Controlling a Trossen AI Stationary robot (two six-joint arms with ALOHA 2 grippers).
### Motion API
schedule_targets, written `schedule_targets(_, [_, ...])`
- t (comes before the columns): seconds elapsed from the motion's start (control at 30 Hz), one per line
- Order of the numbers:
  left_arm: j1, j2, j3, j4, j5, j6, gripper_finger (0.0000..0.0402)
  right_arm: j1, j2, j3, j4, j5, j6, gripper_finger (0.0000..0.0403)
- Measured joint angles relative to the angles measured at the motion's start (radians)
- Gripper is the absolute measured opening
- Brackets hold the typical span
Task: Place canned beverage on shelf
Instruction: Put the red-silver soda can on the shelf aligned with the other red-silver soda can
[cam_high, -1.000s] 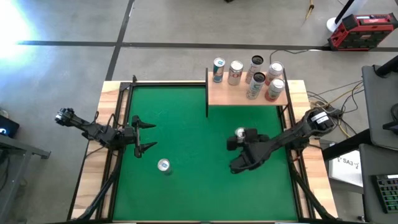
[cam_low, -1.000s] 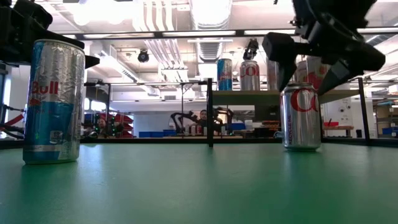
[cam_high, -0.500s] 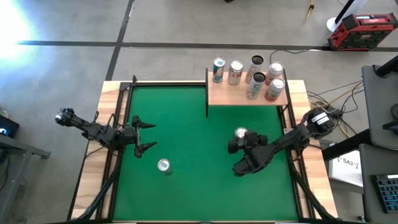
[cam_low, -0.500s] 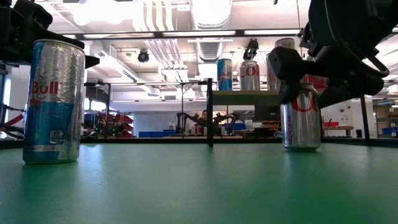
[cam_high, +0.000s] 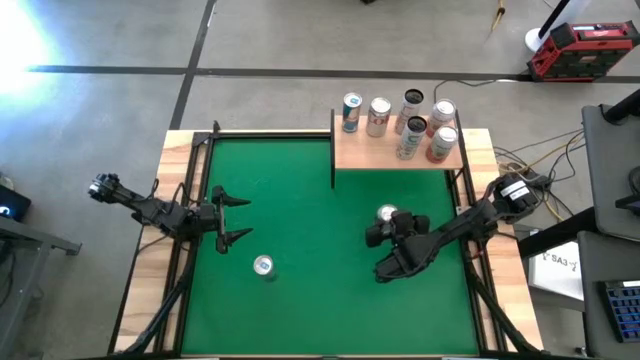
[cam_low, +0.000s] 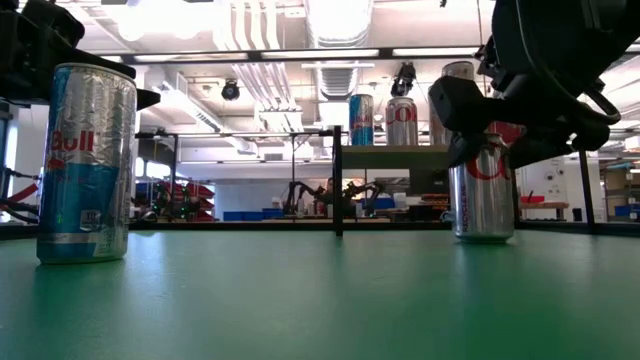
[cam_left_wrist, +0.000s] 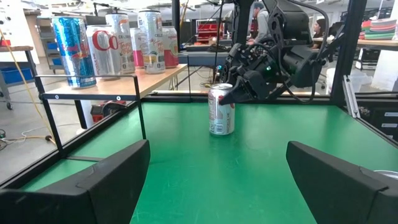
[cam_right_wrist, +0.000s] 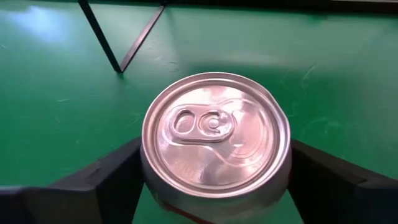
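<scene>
The right gripper (cam_high: 386, 219) is down over the silver and red soda can (cam_high: 387, 214) that stands upright on the green felt tabletop (cam_high: 300, 200), right of the middle and a little in front of the shelf. From the right wrist view its two dark fingers (cam_right_wrist: 102, 180) sit on either side of the can's rim, pressed against its sides, so it looks clamped on the can, which rests on the felt with its silver lid and pull tab facing up. In the low view the can's base looks to be on the table, though I cannot say for sure. The small pale-wood shelf on thin black posts (cam_high: 370, 150) stands at the far right of the table and carries six upright cans (cam_high: 410, 125): a blue and silver one at its left end, the rest silver with red. The left gripper (cam_high: 230, 218) hovers over the left part of the felt with its fingers (cam_left_wrist: 106, 180) spread wide and nothing between them. Just beside it, nearer the front edge, stands a tall blue and silver energy drink can (cam_high: 263, 266), upright and apart from that gripper.
</scene>
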Motion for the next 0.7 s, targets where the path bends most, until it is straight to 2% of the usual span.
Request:
schedule_targets(0.1, [0.000, 0.000, 0.000, 0.000, 0.000, 0.000, 0.0361, 0.000, 0.000, 0.002, 0.002, 0.000, 0.000, 0.0297])
schedule_targets(0.23, [0.000, 0.000, 0.000, 0.000, 0.000, 0.000, 0.0361, 0.000, 0.001, 0.015, 0.006, -0.009, 0.005, 0.0297])
schedule_targets(0.33, [0.000, 0.000, 0.000, 0.000, 0.000, 0.000, 0.0361, -0.001, 0.001, 0.060, -0.030, -0.063, 0.013, 0.0297])
schedule_targets(0.47, [0.000, 0.000, 0.000, 0.000, 0.000, 0.000, 0.0361, 0.001, 0.001, 0.177, -0.188, -0.110, 0.044, 0.0297])
schedule_targets(0.7, [0.000, 0.000, 0.000, 0.000, 0.000, 0.000, 0.0361, 0.000, 0.001, 0.403, -0.478, -0.106, 0.103, 0.0300])
